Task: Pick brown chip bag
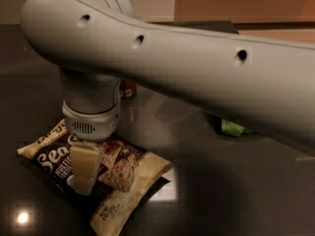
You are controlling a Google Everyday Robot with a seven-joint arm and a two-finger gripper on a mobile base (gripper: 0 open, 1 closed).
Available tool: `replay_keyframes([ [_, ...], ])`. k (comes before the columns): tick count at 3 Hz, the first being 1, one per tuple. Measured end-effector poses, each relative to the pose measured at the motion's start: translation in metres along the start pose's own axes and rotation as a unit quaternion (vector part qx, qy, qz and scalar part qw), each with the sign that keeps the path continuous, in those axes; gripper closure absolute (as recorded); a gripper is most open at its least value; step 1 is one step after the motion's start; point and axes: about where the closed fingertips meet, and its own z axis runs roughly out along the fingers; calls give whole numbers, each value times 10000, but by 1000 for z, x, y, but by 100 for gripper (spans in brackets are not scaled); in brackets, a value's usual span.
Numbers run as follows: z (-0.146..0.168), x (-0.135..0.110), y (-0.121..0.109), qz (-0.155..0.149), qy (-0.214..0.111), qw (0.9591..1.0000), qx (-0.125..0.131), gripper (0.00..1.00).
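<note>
The brown chip bag (123, 173) lies flat on the dark tabletop at the lower left, with white "Sea" lettering and chip pictures on its dark-brown and tan face. My gripper (84, 181) points straight down from the grey wrist (91, 117) and reaches the bag's upper face near the lettering. It hides part of the bag's middle. The big grey arm (197, 68) crosses the whole view above it.
A small green snack bag (231, 128) lies at the right, mostly hidden under the arm. A red-topped object (128, 88) stands behind the wrist. The dark glossy tabletop (236, 191) stretches to the front right.
</note>
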Motion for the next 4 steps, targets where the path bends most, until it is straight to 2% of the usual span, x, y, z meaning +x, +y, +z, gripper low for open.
replay_keyframes([
  [3, -1, 1, 7, -33, -81, 9999, -95, 88],
  [4, -17, 3, 0, -148, -233, 9994, -208, 100],
])
